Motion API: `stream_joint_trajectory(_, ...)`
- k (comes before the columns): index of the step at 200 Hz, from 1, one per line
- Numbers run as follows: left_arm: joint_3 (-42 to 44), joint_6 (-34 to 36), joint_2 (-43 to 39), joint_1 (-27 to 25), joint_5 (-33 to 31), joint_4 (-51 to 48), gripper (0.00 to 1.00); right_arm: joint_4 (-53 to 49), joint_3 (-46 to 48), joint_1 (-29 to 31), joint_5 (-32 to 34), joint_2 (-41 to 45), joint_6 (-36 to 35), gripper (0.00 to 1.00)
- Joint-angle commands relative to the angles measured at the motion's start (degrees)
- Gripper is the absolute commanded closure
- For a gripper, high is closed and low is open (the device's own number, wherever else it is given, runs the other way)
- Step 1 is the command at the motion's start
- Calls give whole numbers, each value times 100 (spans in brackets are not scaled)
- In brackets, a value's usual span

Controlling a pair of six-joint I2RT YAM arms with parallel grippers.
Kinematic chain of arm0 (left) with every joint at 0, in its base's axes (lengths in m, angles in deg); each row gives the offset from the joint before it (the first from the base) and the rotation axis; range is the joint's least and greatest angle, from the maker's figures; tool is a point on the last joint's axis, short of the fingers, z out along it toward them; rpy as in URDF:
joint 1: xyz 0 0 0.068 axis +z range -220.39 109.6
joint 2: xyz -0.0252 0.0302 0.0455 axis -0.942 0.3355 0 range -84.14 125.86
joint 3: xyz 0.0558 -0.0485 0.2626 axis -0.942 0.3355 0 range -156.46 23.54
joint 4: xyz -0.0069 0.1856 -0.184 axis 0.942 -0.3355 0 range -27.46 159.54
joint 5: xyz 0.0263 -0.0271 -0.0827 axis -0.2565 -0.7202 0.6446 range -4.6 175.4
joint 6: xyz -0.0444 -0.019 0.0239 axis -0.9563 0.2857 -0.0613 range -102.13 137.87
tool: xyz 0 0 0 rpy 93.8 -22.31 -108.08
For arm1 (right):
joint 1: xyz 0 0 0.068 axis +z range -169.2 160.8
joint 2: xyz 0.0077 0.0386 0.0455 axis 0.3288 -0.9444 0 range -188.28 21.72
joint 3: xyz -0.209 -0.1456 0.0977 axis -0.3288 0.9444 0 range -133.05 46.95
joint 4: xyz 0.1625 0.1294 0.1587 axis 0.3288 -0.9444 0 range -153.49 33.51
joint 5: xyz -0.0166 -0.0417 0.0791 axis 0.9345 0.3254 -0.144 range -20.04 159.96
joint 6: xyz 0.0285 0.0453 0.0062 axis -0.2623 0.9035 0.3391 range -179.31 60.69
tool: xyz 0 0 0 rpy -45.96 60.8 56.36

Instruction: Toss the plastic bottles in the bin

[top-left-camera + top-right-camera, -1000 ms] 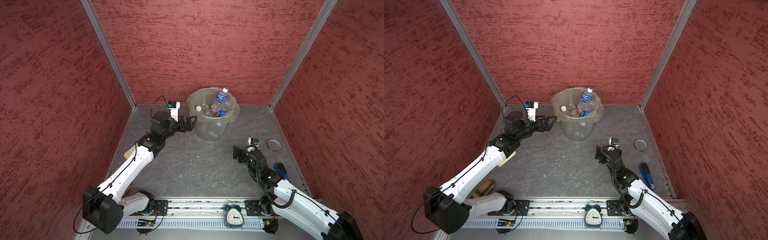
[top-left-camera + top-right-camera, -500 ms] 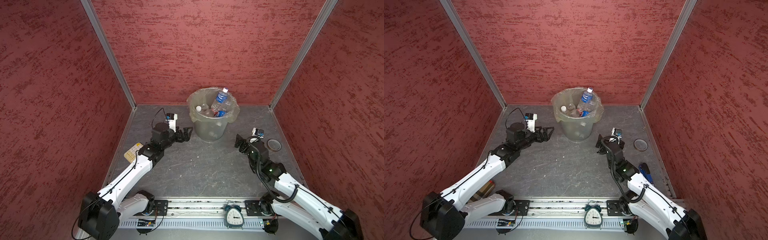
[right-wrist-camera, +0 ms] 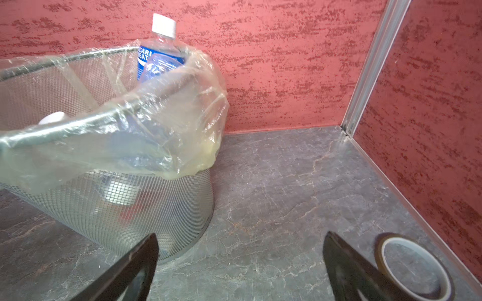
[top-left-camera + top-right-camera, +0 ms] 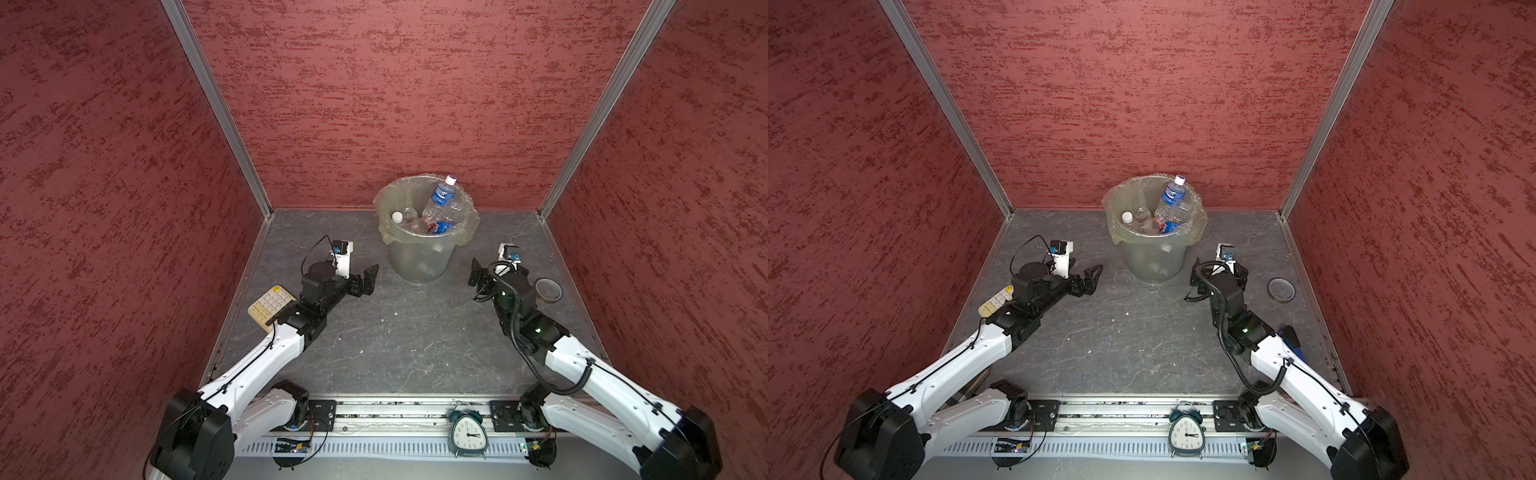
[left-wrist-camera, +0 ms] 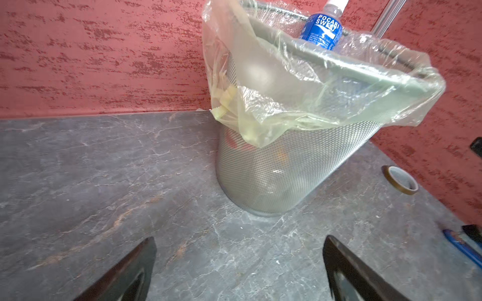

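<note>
While both grippers stand with jaws spread wide and grip nothing, the bottles (image 4: 435,214) lie piled inside the bin (image 4: 419,262). One blue-labelled bottle (image 4: 441,198) leans in the bin, its white cap poking above the far rim. A clear bag (image 4: 384,233) is folded over the bin's rim. The left gripper (image 4: 371,277) hovers just left of the bin's base, apart from it, with its fingers aimed toward it. The right gripper (image 4: 477,279) hovers to the right of the bin, also clear of it. A tape roll (image 4: 547,289) lies flat further right of the bin, beyond the right gripper. A calculator (image 4: 271,306) lies well left of the bin, partly under the left arm.
</note>
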Motion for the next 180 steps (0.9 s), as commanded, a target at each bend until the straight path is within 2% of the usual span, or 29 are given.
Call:
stream_joint_trajectory(1,-60,480,-186,41,-664,174,1,364,57,-10,-207,118,-549,1)
stream_joint_trajectory(22,84,498,-363,113,-1056,182,1,574,173,-19,-75,173,-706,1)
stream_joint_trajectory(45,279,530,-617,232,-1141,190,1,667,225,-32,116,125,-753,2)
stream_joint_trajectory(88,785,727,-1167,552,-1208,365,1,899,448,-196,-144,288,-950,2)
stream_joint_trajectory(109,1053,817,-1308,786,-1117,604,1,1057,548,-329,-164,264,-934,2)
stream_joint_trajectory(134,1489,975,-1310,1125,-709,1242,1,1278,673,-432,-233,152,-909,3)
stream_joint_trajectory(158,1725,901,-1160,1465,-618,1691,1,1466,746,-539,-273,4,-933,3)
stream_joint_trajectory(180,1892,719,-824,1927,-281,2281,1,1697,862,-654,-356,-16,-1009,3)
